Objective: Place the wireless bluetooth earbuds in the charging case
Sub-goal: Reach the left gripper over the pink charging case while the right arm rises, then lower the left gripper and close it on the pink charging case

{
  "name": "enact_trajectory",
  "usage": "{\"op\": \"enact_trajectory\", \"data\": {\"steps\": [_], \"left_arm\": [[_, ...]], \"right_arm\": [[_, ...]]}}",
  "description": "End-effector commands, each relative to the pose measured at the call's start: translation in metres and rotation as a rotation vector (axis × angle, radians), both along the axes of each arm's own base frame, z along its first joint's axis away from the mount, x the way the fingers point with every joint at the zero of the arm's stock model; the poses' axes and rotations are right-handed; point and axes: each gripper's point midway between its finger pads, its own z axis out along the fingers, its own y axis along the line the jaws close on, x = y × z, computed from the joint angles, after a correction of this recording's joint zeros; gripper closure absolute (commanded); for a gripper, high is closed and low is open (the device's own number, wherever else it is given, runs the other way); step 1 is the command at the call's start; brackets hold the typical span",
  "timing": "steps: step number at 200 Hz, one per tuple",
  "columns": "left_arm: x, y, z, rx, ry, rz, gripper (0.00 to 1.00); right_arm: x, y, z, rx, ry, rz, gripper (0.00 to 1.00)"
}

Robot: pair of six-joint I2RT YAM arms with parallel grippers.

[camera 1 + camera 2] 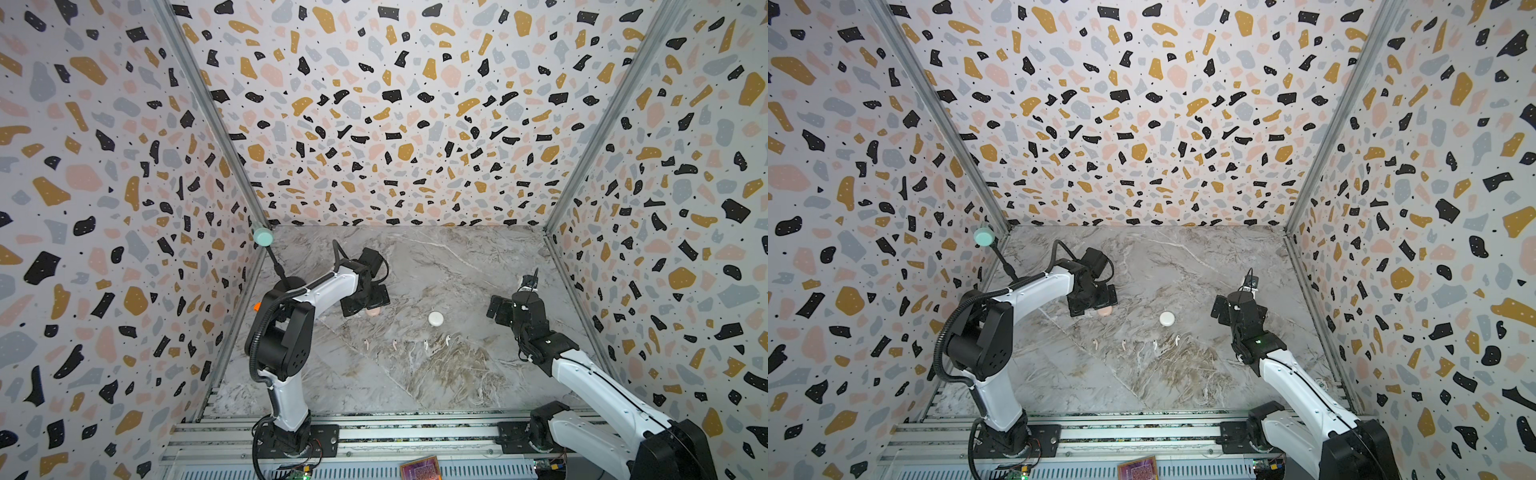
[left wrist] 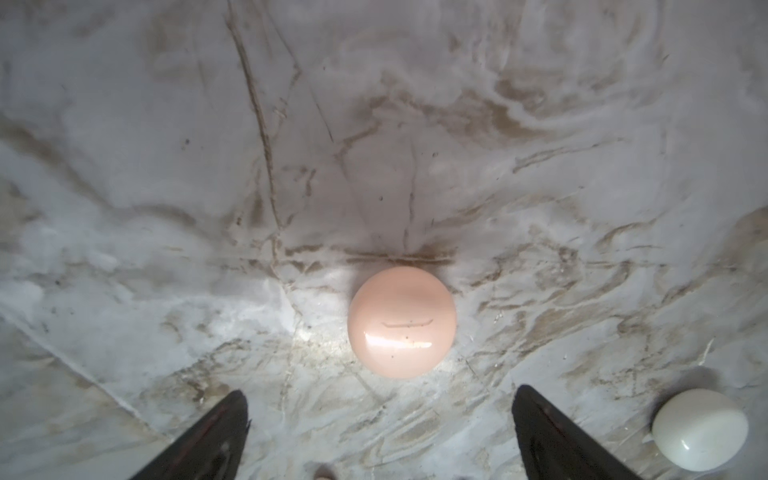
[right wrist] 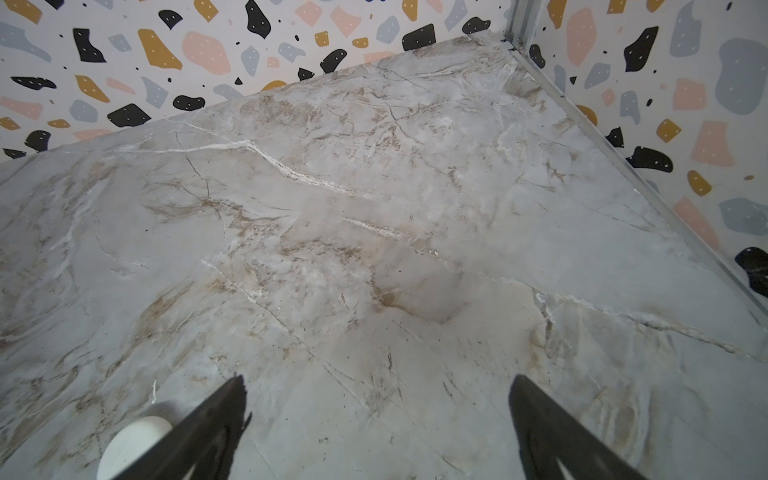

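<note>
Left gripper (image 2: 380, 392), jaws wide and empty, hovers with the closed pink case (image 2: 402, 322) just ahead of them, mid-table (image 1: 457, 257). Four earbuds (image 1: 394, 344) lie in a row nearer the front edge. Right gripper (image 3: 378, 380), also open and empty, is near the white case (image 1: 435, 318).

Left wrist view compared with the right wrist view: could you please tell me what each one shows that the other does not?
Only the left wrist view shows the pink case, closed, lying on the marble table just ahead of the open left gripper. Only the right wrist view shows the patterned walls, the table's far corner and the open right gripper, with nothing between its jaws. Both show that table and the white case, which the right gripper partly hides in its own view.
</note>
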Motion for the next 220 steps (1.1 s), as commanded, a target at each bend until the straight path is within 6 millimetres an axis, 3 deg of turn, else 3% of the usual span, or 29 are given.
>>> {"op": "enact_trajectory", "data": {"steps": [1, 153, 220], "left_arm": [[-0.012, 0.001, 0.002, 0.019, 0.073, -0.030, 0.00], [0.014, -0.006, -0.021, 0.063, 0.103, -0.010, 0.05], [0.015, -0.007, -0.030, 0.066, 0.110, -0.004, 0.21]], "right_arm": [[-0.001, -0.001, 0.005, -0.003, -0.019, -0.007, 0.01], [-0.004, -0.001, 0.009, 0.005, -0.035, -0.003, 0.01], [-0.005, -0.003, 0.013, 0.006, -0.048, -0.012, 0.01]]}}
